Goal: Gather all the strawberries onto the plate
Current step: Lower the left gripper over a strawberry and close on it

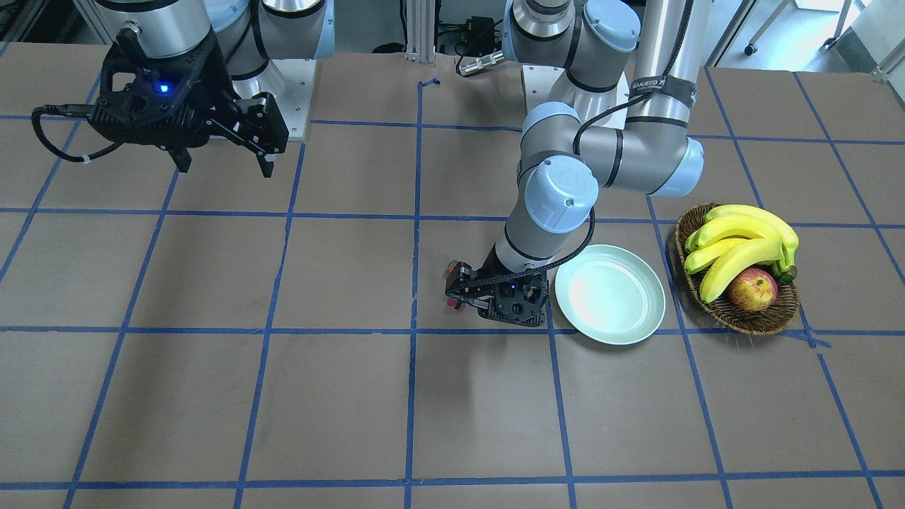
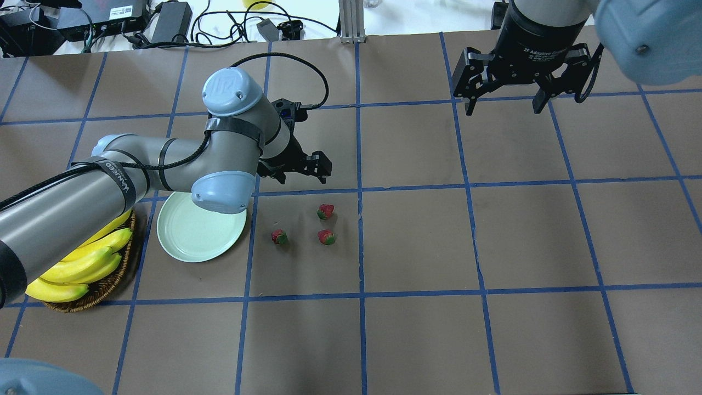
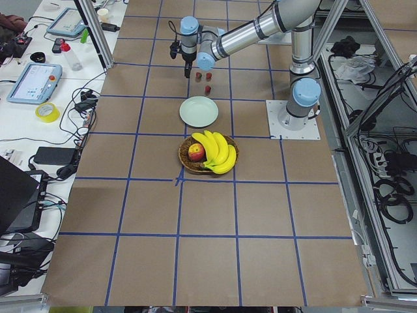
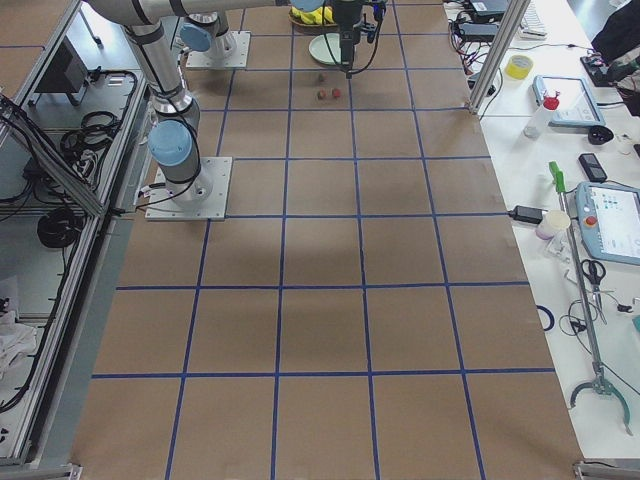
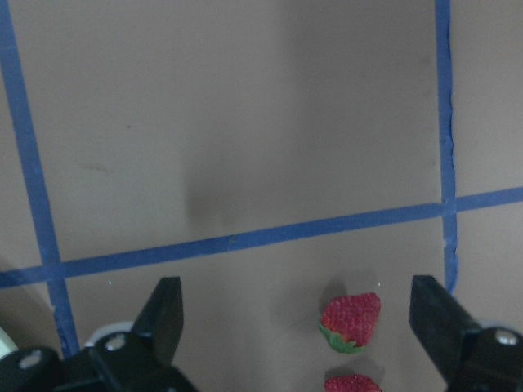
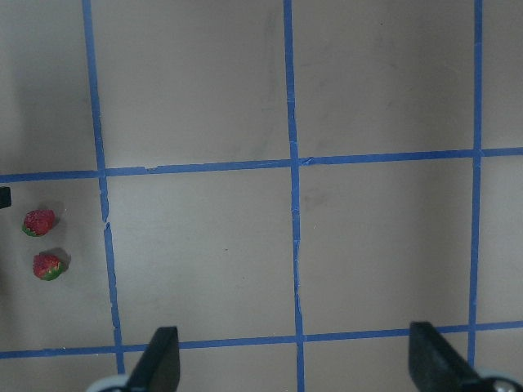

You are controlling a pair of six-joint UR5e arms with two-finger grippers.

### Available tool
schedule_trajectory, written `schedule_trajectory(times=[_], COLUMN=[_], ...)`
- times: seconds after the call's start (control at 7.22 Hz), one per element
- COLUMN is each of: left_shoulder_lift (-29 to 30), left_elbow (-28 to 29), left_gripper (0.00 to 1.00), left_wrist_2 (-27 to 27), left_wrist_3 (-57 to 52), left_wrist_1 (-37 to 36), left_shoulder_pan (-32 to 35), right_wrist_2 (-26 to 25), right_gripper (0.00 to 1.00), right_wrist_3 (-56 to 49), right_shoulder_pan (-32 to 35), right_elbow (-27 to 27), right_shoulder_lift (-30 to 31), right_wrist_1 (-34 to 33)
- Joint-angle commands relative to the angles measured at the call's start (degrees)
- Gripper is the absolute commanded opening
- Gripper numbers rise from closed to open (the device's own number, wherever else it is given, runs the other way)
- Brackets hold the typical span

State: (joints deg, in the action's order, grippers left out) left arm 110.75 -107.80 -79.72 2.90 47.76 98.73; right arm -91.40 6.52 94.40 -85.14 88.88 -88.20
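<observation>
Three strawberries (image 2: 325,211) (image 2: 326,237) (image 2: 279,237) lie on the brown table, just right of the pale green plate (image 2: 201,227), which holds nothing. My left gripper (image 2: 300,174) is open and empty and hovers over the table close to the far strawberry. In the left wrist view one strawberry (image 5: 351,318) lies low between the open fingers (image 5: 163,314), and a second (image 5: 351,384) is cut off by the bottom edge. The gripper body partly hides the strawberries in the front view; the plate (image 1: 609,293) shows beside it. My right gripper (image 2: 507,96) is open and empty, high at the far right.
A brown wicker basket (image 1: 760,322) with bananas (image 1: 742,244) and a red-yellow apple (image 1: 753,291) stands next to the plate, on the side away from the strawberries. Blue tape lines grid the table. The left arm's elbow (image 2: 222,192) overhangs the plate's rim.
</observation>
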Motion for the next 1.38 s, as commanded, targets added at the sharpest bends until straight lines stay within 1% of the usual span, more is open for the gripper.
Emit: schedule_trajectory(times=[0.0, 0.14, 0.42, 0.55, 0.69, 0.83, 0.97, 1.11, 1.25], left_shoulder_lift=[1.66, 2.45, 2.9, 2.9, 3.07, 3.16, 3.16, 3.16, 3.16], left_elbow=[-1.0, -1.7, -2.32, -2.59, -2.94, -3.03, -3.03, -3.03, -2.86], left_gripper=[0.97, 0.97, 0.96, 0.91, 0.89, 0.79, 0.74, 0.56, 0.22], left_wrist_2=[1.76, 1.85, 3.86, 3.7, 3.52, 3.52, 3.52, 3.43, 3.35], left_wrist_3=[0.0, 0.09, 0.26, 0.35, 0.35, 0.44, 0.61, 0.62, 0.01], left_wrist_1=[-0.04, -0.04, -0.04, -0.04, -0.04, -0.04, -0.04, -0.04, -0.04], left_shoulder_pan=[0.14, 0.14, 0.84, 1.63, 1.64, 1.64, 1.64, 1.64, 1.64], right_wrist_2=[0.86, 2.26, 2.54, 2.45, 2.28, 1.67, 1.66, 1.49, 1.49], right_gripper=[1.0, 1.0, 1.0, 1.0, 1.0, 1.0, 1.0, 1.0, 1.0], right_wrist_3=[-0.54, -0.71, -2.46, -2.73, -2.91, -2.74, -2.39, -2.21, -2.12], right_shoulder_pan=[-0.01, -0.1, -0.19, -0.1, -0.1, -0.18, -0.19, -0.27, -0.27], right_elbow=[-0.02, -0.11, -0.11, -0.11, -0.11, -0.02, -0.02, -0.11, -0.11], right_shoulder_lift=[-0.02, -0.37, -0.46, -0.46, -0.46, -0.46, -0.46, -0.46, -0.46], right_wrist_1=[-1.7, -2.5, -3.82, -4.0, -4.09, -4.78, -4.88, -6.97, -7.07])
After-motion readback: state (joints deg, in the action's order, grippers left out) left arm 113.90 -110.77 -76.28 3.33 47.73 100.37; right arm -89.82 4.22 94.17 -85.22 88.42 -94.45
